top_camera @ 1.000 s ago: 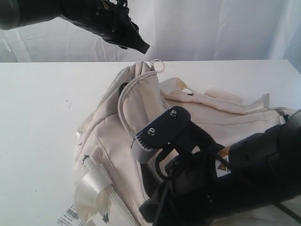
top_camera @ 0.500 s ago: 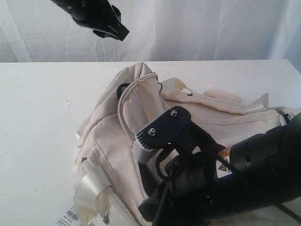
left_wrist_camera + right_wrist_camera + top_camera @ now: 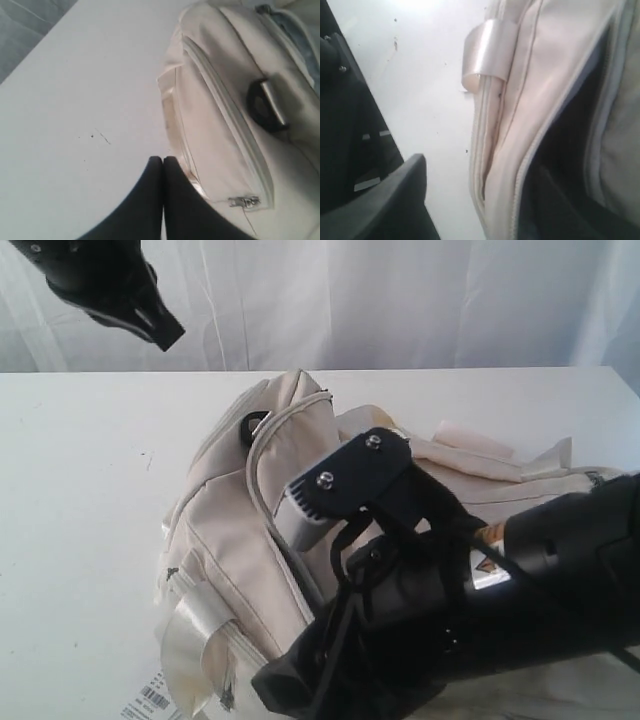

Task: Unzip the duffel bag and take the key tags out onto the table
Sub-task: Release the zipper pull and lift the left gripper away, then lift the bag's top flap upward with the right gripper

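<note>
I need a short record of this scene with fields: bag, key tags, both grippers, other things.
duffel bag: lying on the table, main opening unzipped, dark lining showing
key tags: not visible
left gripper: shut, empty, raised, apart from the bag
right gripper: open, at the bag's opening, holding nothing
other: barcode paper tag beside bag; black D-ring on bag

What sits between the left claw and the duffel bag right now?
Nothing. In the exterior view only pale curtain and bare white table show between the raised, shut left claw and the duffel bag.
</note>
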Tool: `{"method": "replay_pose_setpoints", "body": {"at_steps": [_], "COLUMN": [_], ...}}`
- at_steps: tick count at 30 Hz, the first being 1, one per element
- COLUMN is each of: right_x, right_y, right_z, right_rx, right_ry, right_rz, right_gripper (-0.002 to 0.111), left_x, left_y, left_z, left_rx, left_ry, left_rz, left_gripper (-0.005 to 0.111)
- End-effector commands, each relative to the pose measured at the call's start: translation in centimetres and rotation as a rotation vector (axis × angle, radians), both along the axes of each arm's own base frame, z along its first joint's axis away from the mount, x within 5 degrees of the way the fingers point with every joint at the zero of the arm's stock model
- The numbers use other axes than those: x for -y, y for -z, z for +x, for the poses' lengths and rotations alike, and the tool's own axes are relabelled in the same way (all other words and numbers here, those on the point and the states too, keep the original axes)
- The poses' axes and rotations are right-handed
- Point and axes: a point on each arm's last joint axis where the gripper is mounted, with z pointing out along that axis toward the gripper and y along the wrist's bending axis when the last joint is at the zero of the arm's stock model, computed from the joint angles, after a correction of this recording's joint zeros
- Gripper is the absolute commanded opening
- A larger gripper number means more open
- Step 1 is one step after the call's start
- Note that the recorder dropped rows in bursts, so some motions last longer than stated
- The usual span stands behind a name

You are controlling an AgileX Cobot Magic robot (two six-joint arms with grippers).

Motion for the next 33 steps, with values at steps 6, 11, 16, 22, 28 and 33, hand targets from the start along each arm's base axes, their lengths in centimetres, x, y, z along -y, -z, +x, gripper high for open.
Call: {"method": "replay_pose_setpoints", "body": {"at_steps": [6, 11, 16, 22, 28, 33], "right_x": [1.9, 3.2, 3.1, 1.8, 0.5, 0.1], "right_y": [-4.6, -5.4, -4.1, -2.2, 0.0, 1.3], "right_z": [-0.1, 1.6, 2.6, 3.3, 4.3, 5.0], "right_rx": [0.236, 0.413, 0.437, 0.395, 0.388, 0.403], "right_ry": [-0.034, 0.085, 0.111, 0.092, 0.060, 0.058], "right_rz": [0.064, -0.044, -0.178, -0.259, -0.360, -0.438], "right_gripper": [0.059, 0.057, 0.062, 0.074, 0.071, 0.040], "left_x": [-2.9, -4.2, -5.4, -6.1, -6.3, -6.3], "left_y": [3.5, 4.2, 5.2, 5.9, 6.1, 6.1], "left_z": [-7.0, -10.7, -13.2, -14.6, -15.0, -15.0], "left_rx": [-0.068, -0.121, -0.136, -0.096, -0.067, -0.065], "left_ry": [0.022, 0.032, 0.061, 0.059, 0.056, 0.057], "left_rz": [-0.109, -0.181, -0.189, -0.229, -0.253, -0.252], "left_gripper": [0.000, 0.000, 0.000, 0.000, 0.000, 0.000]}}
